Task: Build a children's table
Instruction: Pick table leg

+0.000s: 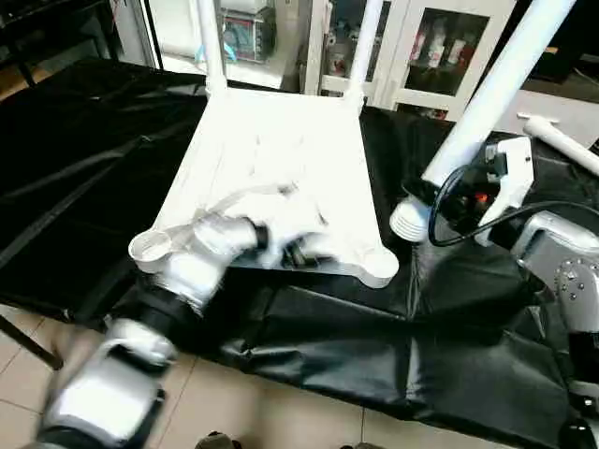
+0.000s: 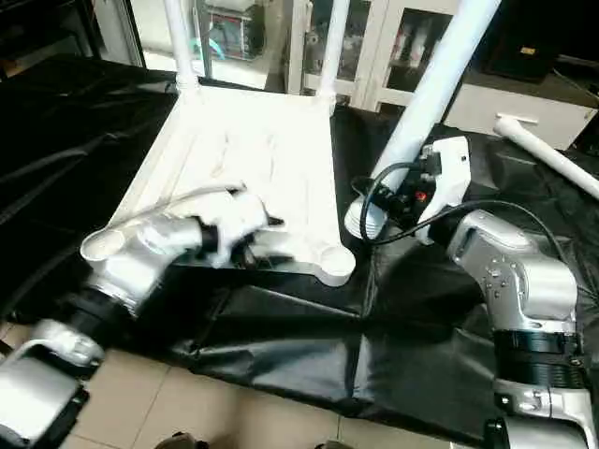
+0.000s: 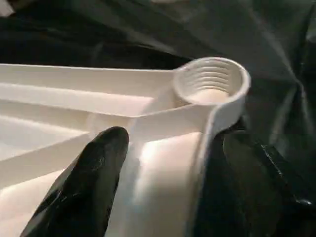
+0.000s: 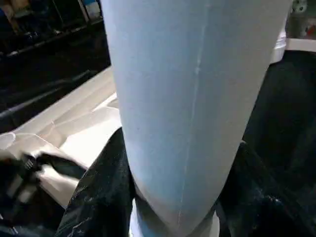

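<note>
Tabletop: white ribbed plastic rectangular table panel (image 1: 281, 168) lies upside down on black plastic sheeting (image 1: 356, 346); 2 white tube legs (image 1: 211, 47) already stand in its far sockets.
Handling: probably light, stiff, smooth enough to slide.
Left tool (image 3: 163, 192): fingers open astride the near rim, by the empty threaded round corner socket (image 3: 211, 81).
Right tool (image 4: 168, 197): closed on a long white tapered tube leg (image 2: 430, 89), just above its ribbed end.
Hold: rim and thick leg base look safest.
</note>
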